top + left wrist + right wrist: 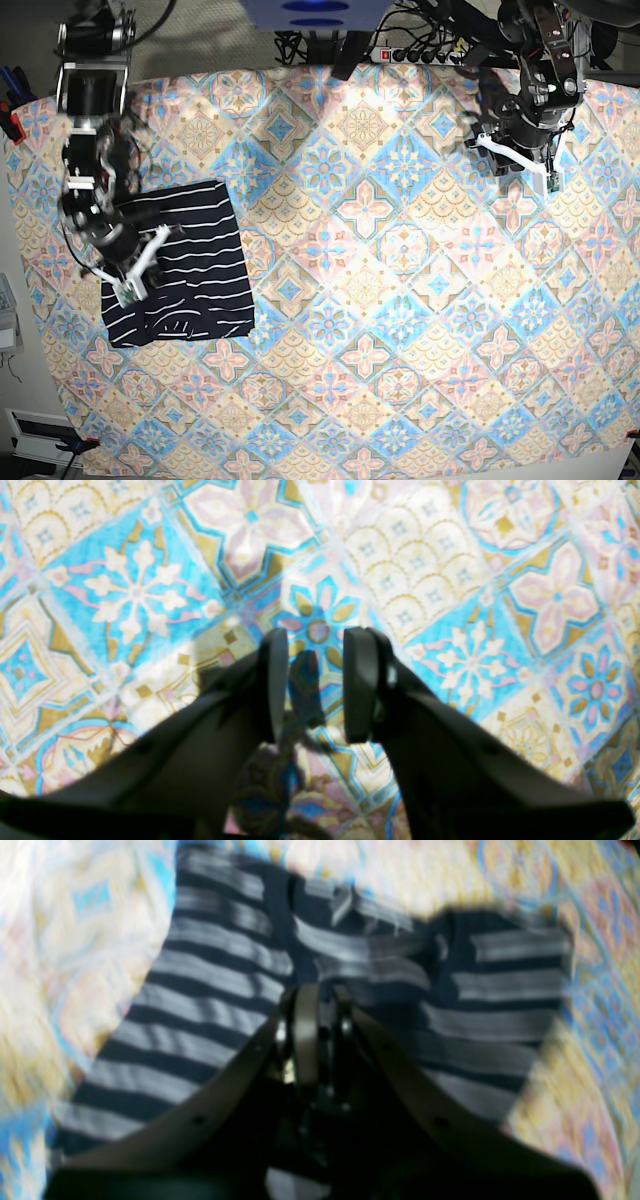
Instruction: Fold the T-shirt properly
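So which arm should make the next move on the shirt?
Probably the right: its tool sits over the shirt, nearly shut. The left tool hangs open above bare tablecloth, far across the table.

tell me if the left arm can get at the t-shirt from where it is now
Probably not without a long reach. The left gripper hovers open over bare tablecloth at the far side, while the T-shirt lies folded under the right gripper. Nothing blocks the way.

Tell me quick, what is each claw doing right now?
Left claw: open, holding nothing, above the tablecloth.
Right claw: shut, over the T-shirt; whether it pinches the cloth cannot be told.
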You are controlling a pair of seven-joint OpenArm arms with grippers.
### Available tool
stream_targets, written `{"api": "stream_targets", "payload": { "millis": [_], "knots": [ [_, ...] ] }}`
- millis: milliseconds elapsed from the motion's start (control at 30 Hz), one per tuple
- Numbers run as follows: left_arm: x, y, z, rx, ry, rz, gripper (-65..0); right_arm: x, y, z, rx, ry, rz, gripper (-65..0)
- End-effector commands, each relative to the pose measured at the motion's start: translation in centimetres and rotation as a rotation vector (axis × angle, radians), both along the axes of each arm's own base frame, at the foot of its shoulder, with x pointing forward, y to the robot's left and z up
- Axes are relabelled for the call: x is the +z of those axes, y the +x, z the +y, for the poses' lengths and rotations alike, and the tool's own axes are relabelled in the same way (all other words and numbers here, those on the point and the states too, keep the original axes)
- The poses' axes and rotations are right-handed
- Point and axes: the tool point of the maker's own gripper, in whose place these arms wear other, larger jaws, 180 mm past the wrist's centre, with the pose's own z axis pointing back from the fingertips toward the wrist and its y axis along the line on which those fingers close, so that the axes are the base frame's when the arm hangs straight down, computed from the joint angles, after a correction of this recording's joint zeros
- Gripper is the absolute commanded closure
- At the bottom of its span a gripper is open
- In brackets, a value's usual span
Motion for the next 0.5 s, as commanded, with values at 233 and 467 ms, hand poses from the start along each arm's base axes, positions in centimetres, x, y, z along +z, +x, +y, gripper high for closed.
{"api": "stream_targets", "payload": {
  "millis": [233,467],
  "knots": [
    [0.4,-1.4,0.0,-0.013,0.016,0.004,-17.6,2.0,-6.6,-3.7,-0.08,-0.071,-0.018,-4.6],
    [0.2,-4.0,-0.1,-0.021,0.028,0.048,-17.6,1.2,-13.6,-4.9,-0.097,-0.123,0.062,-4.5]
  ]
}}
